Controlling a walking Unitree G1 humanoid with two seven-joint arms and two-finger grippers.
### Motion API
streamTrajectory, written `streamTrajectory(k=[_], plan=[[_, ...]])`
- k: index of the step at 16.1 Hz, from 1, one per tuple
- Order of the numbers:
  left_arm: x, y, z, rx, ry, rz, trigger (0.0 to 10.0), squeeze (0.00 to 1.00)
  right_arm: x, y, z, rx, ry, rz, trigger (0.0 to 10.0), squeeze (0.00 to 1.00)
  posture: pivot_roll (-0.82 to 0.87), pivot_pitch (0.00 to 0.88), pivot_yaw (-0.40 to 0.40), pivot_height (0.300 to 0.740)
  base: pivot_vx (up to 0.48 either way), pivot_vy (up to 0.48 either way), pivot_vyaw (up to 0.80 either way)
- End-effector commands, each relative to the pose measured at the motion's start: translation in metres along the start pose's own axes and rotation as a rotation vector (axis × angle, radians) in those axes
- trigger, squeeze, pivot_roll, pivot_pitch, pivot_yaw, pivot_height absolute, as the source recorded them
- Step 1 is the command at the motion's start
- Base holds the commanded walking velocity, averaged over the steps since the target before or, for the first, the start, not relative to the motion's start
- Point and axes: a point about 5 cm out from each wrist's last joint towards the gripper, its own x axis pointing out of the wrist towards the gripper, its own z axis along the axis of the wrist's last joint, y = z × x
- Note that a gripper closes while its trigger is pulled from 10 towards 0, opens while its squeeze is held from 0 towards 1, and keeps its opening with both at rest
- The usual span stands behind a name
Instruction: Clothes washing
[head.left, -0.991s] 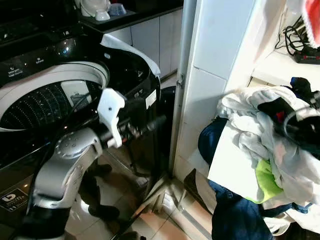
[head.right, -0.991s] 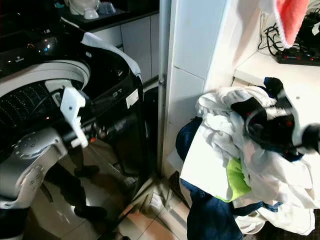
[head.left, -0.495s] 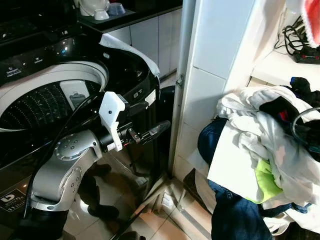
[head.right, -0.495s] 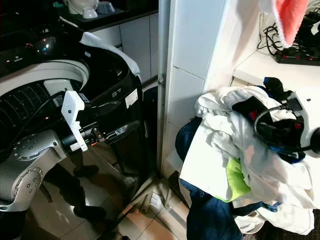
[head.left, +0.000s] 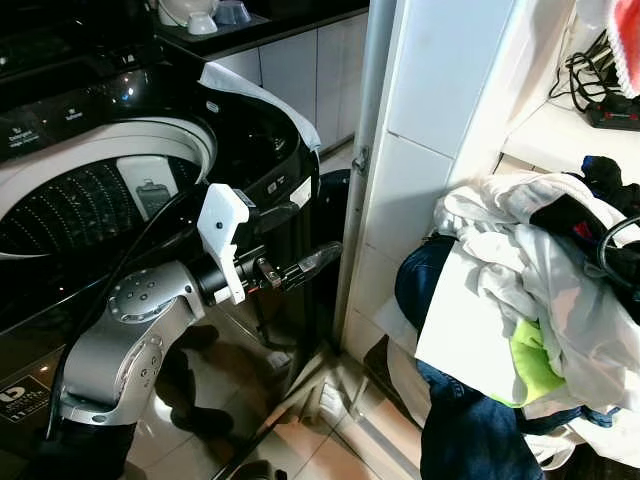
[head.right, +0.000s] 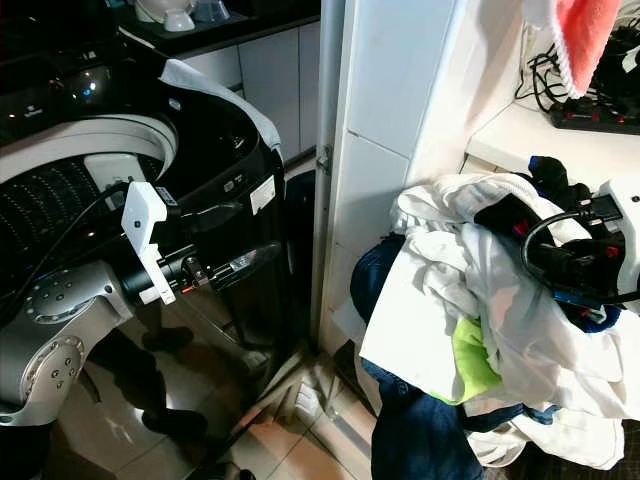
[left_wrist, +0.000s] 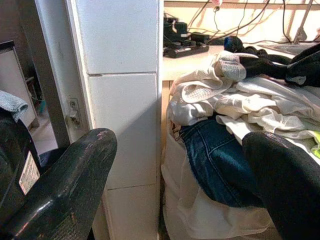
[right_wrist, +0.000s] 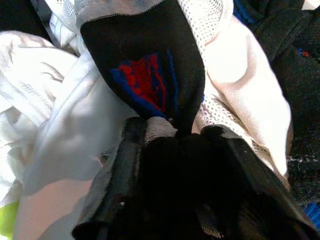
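A heap of white, black and lime clothes (head.left: 520, 260) lies on a pile at the right, with blue jeans (head.left: 465, 430) hanging below it. My right gripper (right_wrist: 172, 134) is on top of the heap, shut on a black garment (right_wrist: 145, 60) with a red and blue patch. From the head, that right gripper (head.right: 515, 225) sits at the heap's upper right side. The open top-loading washing machine (head.left: 250, 150) stands at the left, its drum (head.left: 90, 205) visible. My left gripper (head.left: 315, 235) is held open in front of the machine, empty and pointing toward the heap.
A white tiled pillar (head.left: 420, 170) with a metal door frame (head.left: 360, 160) stands between the machine and the clothes. A shelf with cables and a power strip (head.left: 605, 105) is behind the heap. A white cloth (head.left: 255, 95) drapes over the machine's rim. Glossy tiled floor (head.left: 300, 420) lies below.
My right gripper has drawn back to the right on the heap, still holding the black garment. My left gripper reached forward toward the pillar and now holds steady.
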Motion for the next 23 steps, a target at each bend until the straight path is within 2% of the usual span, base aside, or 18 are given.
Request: streamTrajectory(k=[1,3,6,8,9,10,11,12,13,14,15,16,17,20,22,23], plan=[[-0.001,-0.003,0.003,0.006,-0.005,-0.006,10.0,0.0,-0.007,-0.006,0.008,-0.002,-0.035,-0.027,0.0,0.0,0.02,0.0,-0.019,0.74,0.0,0.0,0.0],[-0.001,-0.003,0.005,0.005,-0.026,0.005,10.0,0.0,-0.011,-0.009,0.02,0.028,-0.114,-0.035,0.0,0.0,0.02,0.0,-0.023,0.74,0.0,0.0,0.0],[0.003,0.003,0.013,0.018,-0.083,0.061,10.0,0.0,-0.018,-0.003,0.05,0.117,-0.318,0.045,0.0,0.0,0.01,0.0,-0.021,0.74,0.0,0.0,0.0],[0.008,0.006,0.018,0.003,-0.113,0.094,10.0,0.0,-0.02,0.006,0.066,0.163,-0.439,0.128,0.0,0.0,0.01,0.0,-0.01,0.74,0.0,0.0,0.0],[0.021,0.008,0.031,-0.074,-0.203,0.124,10.0,0.0,-0.017,0.027,0.088,0.256,-0.612,0.298,0.0,0.0,0.0,0.0,0.003,0.74,0.0,0.0,0.0],[0.024,0.008,0.035,-0.101,-0.23,0.125,10.0,0.0,-0.015,0.033,0.093,0.285,-0.648,0.342,0.0,0.0,0.0,0.0,0.004,0.74,0.0,0.0,0.0],[0.031,0.006,0.043,-0.181,-0.288,0.105,10.0,0.0,-0.007,0.048,0.101,0.323,-0.69,0.427,0.0,0.0,0.0,0.0,0.005,0.74,0.0,0.0,0.0],[0.047,-0.001,0.059,-0.261,-0.37,0.045,10.0,1.0,0.013,0.081,0.11,0.407,-0.725,0.58,0.0,0.0,-0.01,0.0,0.018,0.74,0.0,0.0,0.0],[0.054,-0.003,0.063,-0.292,-0.39,0.035,10.0,1.0,0.022,0.098,0.113,0.426,-0.72,0.644,0.0,0.0,-0.02,0.0,0.036,0.74,0.0,0.0,0.0],[0.058,-0.004,0.065,-0.317,-0.4,0.022,10.0,1.0,0.026,0.106,0.114,0.433,-0.711,0.67,0.0,0.0,-0.02,0.0,0.039,0.74,0.0,0.0,0.0],[0.065,-0.01,0.069,-0.378,-0.422,-0.035,10.0,1.0,0.029,0.124,0.118,0.443,-0.711,0.753,0.0,0.0,-0.02,0.0,0.037,0.74,0.0,0.0,0.0],[0.067,-0.011,0.07,-0.398,-0.425,-0.052,10.0,1.0,0.028,0.128,0.119,0.454,-0.717,0.774,0.0,0.0,-0.02,0.0,0.037,0.74,0.0,0.0,0.0],[0.07,-0.019,0.072,-0.433,-0.41,-0.122,10.0,1.0,0.027,0.14,0.127,0.521,-0.756,0.867,0.0,0.0,0.0,0.0,0.023,0.74,0.0,0.0,0.0],[0.069,-0.024,0.064,-0.455,-0.365,-0.149,10.0,1.0,0.025,0.153,0.135,0.597,-0.793,0.951,0.0,0.0,0.01,0.0,0.019,0.74,0.0,0.0,0.0],[0.071,-0.027,0.062,-0.464,-0.363,-0.152,10.0,1.0,0.026,0.158,0.135,0.611,-0.793,0.966,0.0,0.0,0.01,0.0,0.018,0.74,0.0,0.0,0.0],[0.072,-0.028,0.063,-0.496,-0.388,-0.141,10.0,1.0,0.028,0.162,0.134,0.63,-0.784,0.969,0.0,0.0,0.01,0.0,0.015,0.74,0.0,0.0,0.0]])
